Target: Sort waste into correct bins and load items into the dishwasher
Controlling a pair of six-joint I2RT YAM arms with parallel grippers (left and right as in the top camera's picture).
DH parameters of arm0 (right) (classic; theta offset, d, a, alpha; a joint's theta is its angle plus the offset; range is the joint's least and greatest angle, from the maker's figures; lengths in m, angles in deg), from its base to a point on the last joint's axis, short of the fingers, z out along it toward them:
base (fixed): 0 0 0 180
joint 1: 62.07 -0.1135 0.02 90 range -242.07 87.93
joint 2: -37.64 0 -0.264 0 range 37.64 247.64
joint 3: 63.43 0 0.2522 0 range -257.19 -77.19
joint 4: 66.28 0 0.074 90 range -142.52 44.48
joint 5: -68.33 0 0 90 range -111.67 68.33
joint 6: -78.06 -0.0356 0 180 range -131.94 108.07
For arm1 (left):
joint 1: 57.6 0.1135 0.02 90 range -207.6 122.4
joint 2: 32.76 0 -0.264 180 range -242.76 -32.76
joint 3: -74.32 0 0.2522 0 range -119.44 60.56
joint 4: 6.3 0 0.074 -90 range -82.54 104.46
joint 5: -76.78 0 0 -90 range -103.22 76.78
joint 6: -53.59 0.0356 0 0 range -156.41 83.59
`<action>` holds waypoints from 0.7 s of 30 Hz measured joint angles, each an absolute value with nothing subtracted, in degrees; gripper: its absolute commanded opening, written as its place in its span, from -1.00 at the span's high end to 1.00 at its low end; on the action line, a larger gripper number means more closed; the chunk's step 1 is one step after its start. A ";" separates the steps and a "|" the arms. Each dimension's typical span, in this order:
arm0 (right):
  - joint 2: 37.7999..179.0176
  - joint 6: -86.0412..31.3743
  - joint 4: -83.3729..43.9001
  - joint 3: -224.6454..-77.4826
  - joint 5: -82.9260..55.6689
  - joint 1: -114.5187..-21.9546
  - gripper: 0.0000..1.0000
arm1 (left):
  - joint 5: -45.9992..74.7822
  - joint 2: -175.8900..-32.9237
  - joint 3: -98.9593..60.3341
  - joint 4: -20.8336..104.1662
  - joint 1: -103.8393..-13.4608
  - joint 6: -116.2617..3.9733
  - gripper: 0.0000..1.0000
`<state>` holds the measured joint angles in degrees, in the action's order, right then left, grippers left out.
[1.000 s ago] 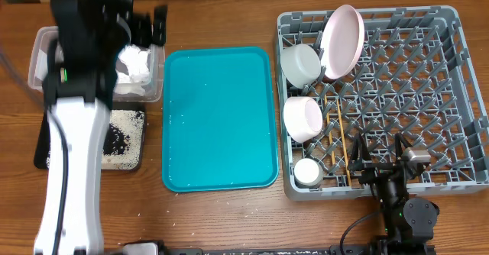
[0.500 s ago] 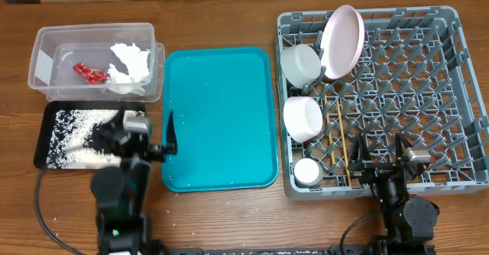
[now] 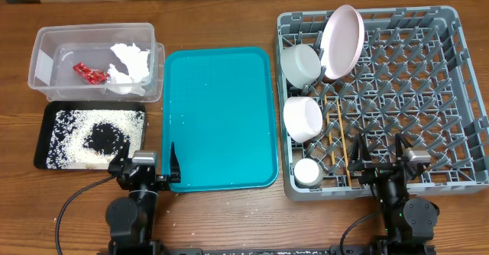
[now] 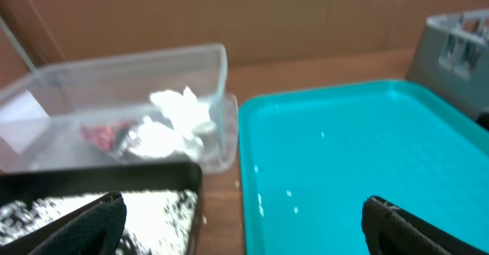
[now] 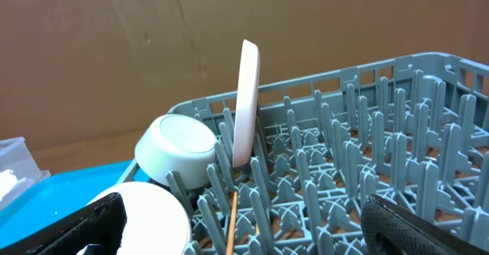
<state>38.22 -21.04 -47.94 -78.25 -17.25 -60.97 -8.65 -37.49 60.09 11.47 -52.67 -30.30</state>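
Observation:
The clear tub (image 3: 46, 45) at back left holds the red wrapper (image 3: 89, 72) and white napkin (image 3: 127, 62); both show in the left wrist view (image 4: 179, 117). The black tray (image 3: 46, 129) holds rice grains with its bare bottom showing through. The grey rack (image 3: 428, 102) holds a pinkish plate (image 3: 341, 41), a grey-green bowl (image 3: 299, 64), a white bowl (image 3: 302, 117), a small cup (image 3: 309, 172) and chopsticks (image 3: 338, 137). My left gripper (image 3: 145, 175) is open and empty at the table's front, between black tray and teal tray. My right gripper (image 3: 382, 157) is open and empty over the rack's front edge.
A large teal tray (image 3: 220, 117) lies in the middle with a few stray grains on it. A few grains lie on the wooden table (image 3: 229, 217) near the front. Brown cardboard stands behind the table (image 5: 114, 49).
The left arm has drawn back from over the clear tub to the table's front edge, uncovering the tub and black tray. The right arm has not moved.

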 measured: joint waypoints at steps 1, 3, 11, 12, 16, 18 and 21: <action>38.22 -21.06 -47.94 -78.25 -17.27 -60.97 -1.00 | -9.00 -35.61 60.07 11.49 -52.67 -30.30 -1.00; 38.22 -21.06 -47.92 -78.25 -17.25 -60.97 -1.00 | -9.19 -33.97 60.07 11.38 -52.67 -30.30 -1.00; 38.22 -21.04 -47.92 -78.25 -17.25 -60.97 -1.00 | -9.26 -33.75 60.07 11.51 -52.67 -30.30 -0.99; 38.22 -21.06 -47.92 -78.25 -17.25 -60.97 -1.00 | -9.26 -33.75 60.07 11.51 -52.67 -30.30 -1.00; 38.22 -21.08 -47.94 -78.25 -17.25 -60.99 -1.00 | -9.26 -33.75 60.07 11.51 -52.67 -30.32 -1.00; 38.22 -21.08 -47.94 -78.25 -17.25 -60.97 -1.00 | -9.26 -33.75 60.07 11.51 -52.67 -30.32 -1.00; 38.22 -21.08 -47.94 -78.25 -17.25 -60.97 -1.00 | -9.26 -33.75 60.07 11.54 -52.67 -30.30 -1.00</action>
